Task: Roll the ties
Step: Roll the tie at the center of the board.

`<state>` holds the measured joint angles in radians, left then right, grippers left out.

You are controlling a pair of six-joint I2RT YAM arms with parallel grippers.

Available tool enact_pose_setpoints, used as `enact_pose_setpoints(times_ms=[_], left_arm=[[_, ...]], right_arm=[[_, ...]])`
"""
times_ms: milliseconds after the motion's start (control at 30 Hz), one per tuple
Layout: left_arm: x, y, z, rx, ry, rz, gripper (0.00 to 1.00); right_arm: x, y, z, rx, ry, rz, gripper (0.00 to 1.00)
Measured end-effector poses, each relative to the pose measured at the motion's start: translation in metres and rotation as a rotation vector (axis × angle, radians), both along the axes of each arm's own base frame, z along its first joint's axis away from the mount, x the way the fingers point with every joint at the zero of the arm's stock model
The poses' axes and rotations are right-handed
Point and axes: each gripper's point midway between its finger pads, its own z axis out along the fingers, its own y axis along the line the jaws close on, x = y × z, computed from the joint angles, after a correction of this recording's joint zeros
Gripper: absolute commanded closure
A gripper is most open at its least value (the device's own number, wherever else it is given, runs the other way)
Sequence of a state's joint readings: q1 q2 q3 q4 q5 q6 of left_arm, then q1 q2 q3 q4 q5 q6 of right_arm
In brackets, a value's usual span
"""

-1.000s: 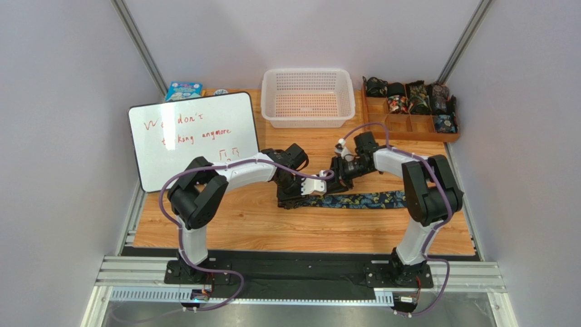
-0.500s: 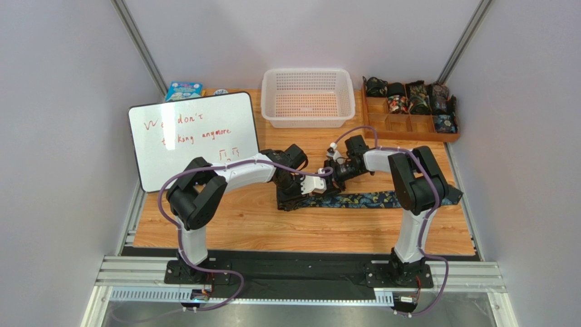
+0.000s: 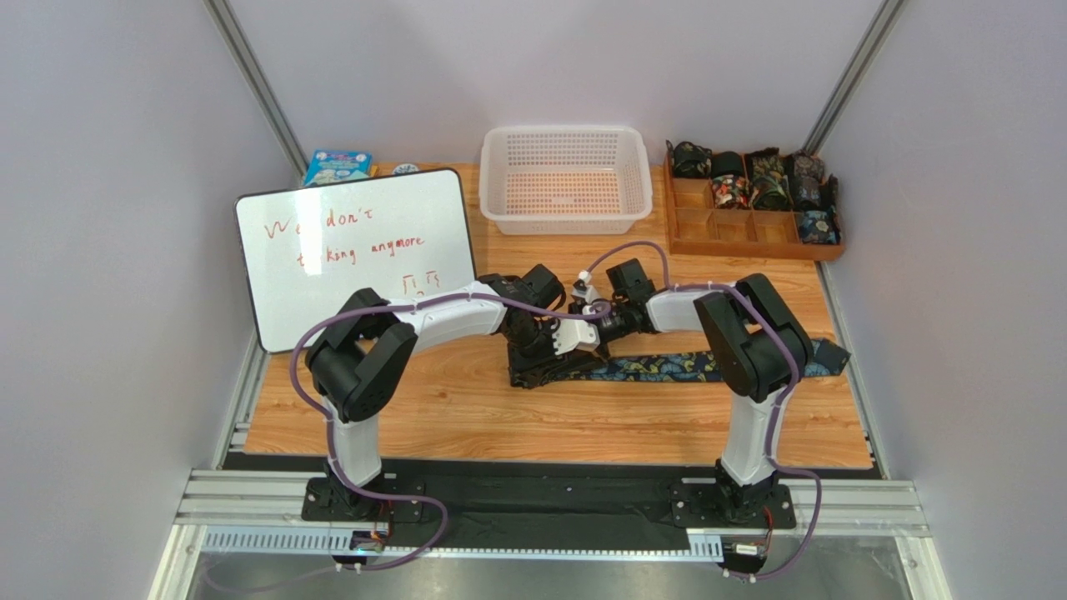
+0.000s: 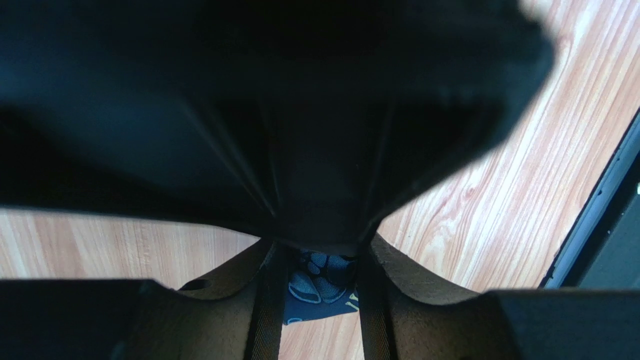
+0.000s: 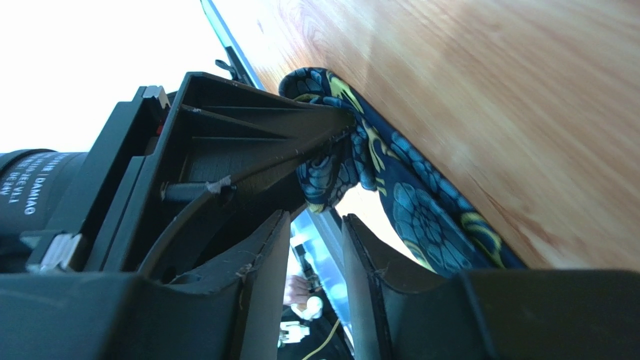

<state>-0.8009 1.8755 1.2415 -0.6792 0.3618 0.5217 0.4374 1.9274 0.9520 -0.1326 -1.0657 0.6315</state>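
Right wrist view makes me think this roll goes well only if the left gripper [image 3: 549,350] holds a firm pinch on the curled end of the paisley tie [image 5: 421,217] and turns evenly, so the band winds straight. The right gripper [image 5: 315,225], narrowly parted and empty, sits just beside that curl. The rest of the tie lies flat along the wooden table [image 3: 438,413].

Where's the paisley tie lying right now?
In the top view the paisley tie lies flat on the table, right of centre, nearer the arms than the white basket; the left gripper holds its left end, the right gripper just beside.
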Motion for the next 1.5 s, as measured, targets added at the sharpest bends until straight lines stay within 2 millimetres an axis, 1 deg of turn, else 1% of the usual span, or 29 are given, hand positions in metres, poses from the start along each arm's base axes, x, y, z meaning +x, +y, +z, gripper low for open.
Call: enact_pose_setpoints(times_ms=[200, 333, 433, 467, 567, 633, 700, 800, 900, 967, 1033, 1133, 1267, 1433, 1500], left_arm=[[-0.001, 0.0, 0.0, -0.007, 0.008, 0.001, 0.57], [-0.001, 0.0, 0.0, -0.008, 0.008, 0.002, 0.57], [-0.002, 0.0, -0.001, -0.009, 0.01, 0.002, 0.57], [-0.002, 0.0, -0.001, -0.01, 0.01, 0.002, 0.57], [-0.002, 0.0, -0.001, -0.01, 0.01, 0.002, 0.53], [-0.003, 0.0, 0.0, -0.012, 0.012, 0.003, 0.45], [-0.005, 0.001, 0.0, -0.018, 0.014, 0.004, 0.37], [-0.011, 0.005, 0.003, -0.036, 0.0, -0.003, 0.29], [-0.02, 0.017, 0.01, -0.055, -0.017, -0.005, 0.26], [-0.022, 0.021, 0.019, -0.075, -0.038, -0.005, 0.26], [-0.019, 0.021, 0.028, -0.098, -0.064, -0.003, 0.26], [-0.013, 0.017, 0.031, -0.119, -0.092, -0.004, 0.28], [-0.009, 0.016, 0.026, -0.109, -0.098, -0.001, 0.3], [0.001, 0.016, 0.009, -0.057, -0.101, 0.008, 0.31], [0.002, 0.019, 0.003, -0.031, -0.102, 0.01, 0.35]], right_arm=[[-0.003, 0.008, -0.001, 0.005, -0.008, 0.008, 0.6], [-0.005, 0.015, -0.004, 0.013, -0.017, 0.021, 0.62], [-0.008, 0.019, -0.01, 0.012, -0.009, 0.031, 0.74], [-0.008, 0.02, -0.012, 0.011, -0.005, 0.032, 0.83], [-0.009, 0.02, -0.016, 0.007, 0.0, 0.036, 0.97], [-0.01, 0.019, -0.017, -0.001, 0.005, 0.041, 1.0], [-0.008, 0.015, -0.02, -0.015, 0.007, 0.045, 1.0], [-0.005, 0.009, -0.026, -0.038, 0.01, 0.051, 1.0], [-0.003, 0.003, -0.032, -0.053, 0.011, 0.06, 1.0], [-0.002, 0.001, -0.033, -0.061, 0.009, 0.062, 1.0], [-0.001, 0.0, -0.034, -0.068, 0.005, 0.068, 1.0], [0.001, 0.001, -0.035, -0.071, 0.001, 0.076, 1.0], [0.004, 0.001, -0.036, -0.069, -0.003, 0.082, 1.0], [0.005, 0.0, -0.037, -0.072, -0.004, 0.087, 1.0], [0.005, -0.001, -0.037, -0.073, -0.004, 0.089, 1.0]])
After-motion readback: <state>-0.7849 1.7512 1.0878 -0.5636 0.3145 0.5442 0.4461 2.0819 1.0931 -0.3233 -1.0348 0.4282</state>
